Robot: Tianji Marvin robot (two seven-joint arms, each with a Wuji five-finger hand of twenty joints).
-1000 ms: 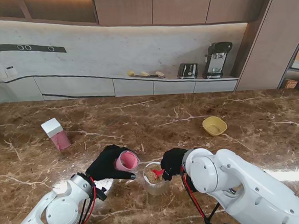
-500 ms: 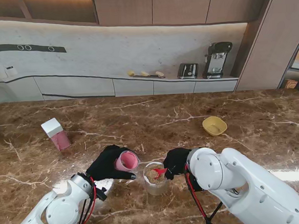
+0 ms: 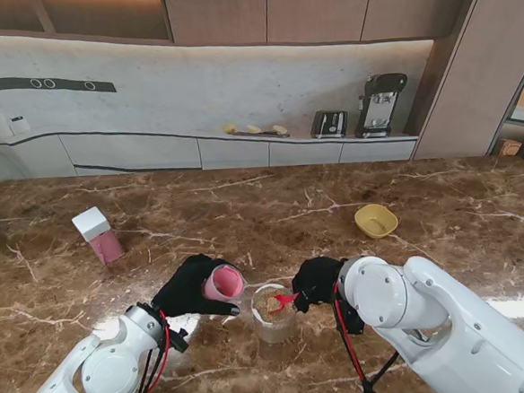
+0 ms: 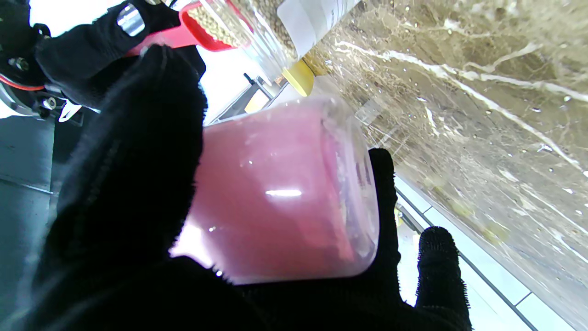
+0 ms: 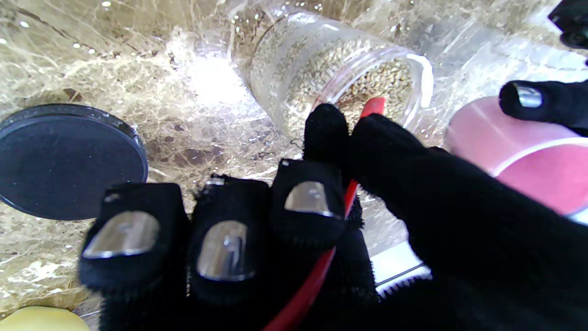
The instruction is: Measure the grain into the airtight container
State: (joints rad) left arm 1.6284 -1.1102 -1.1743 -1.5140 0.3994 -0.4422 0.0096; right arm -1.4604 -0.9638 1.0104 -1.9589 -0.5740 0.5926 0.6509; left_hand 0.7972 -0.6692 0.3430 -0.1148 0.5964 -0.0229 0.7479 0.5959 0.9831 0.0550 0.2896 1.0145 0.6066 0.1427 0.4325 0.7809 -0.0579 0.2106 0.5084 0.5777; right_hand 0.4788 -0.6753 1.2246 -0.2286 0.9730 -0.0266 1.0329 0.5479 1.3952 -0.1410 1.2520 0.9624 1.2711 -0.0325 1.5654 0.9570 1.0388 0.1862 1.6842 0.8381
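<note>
My left hand (image 3: 189,288) is shut on a pink translucent airtight container (image 3: 221,282), tilted with its mouth toward the jar; the left wrist view shows the container (image 4: 285,193) filling the palm of that hand (image 4: 124,193). Just to its right stands a clear glass jar (image 3: 272,313) of tan grain. My right hand (image 3: 318,281) is shut on a red scoop (image 3: 284,299) whose bowl sits at the jar's mouth. The scoop (image 4: 209,27) carries grain. In the right wrist view the scoop's handle (image 5: 317,271) runs under my fingers (image 5: 308,202) toward the jar (image 5: 340,78).
A black round lid (image 5: 69,161) lies on the marble beside the jar. A yellow bowl (image 3: 376,220) sits farther off on the right, a pink box with a white cap (image 3: 97,235) farther off on the left. The table's near edge is close to both arms.
My right hand has shifted a little to the right and drawn the red scoop up toward the jar's rim. The left hand and the pink container have stayed put.
</note>
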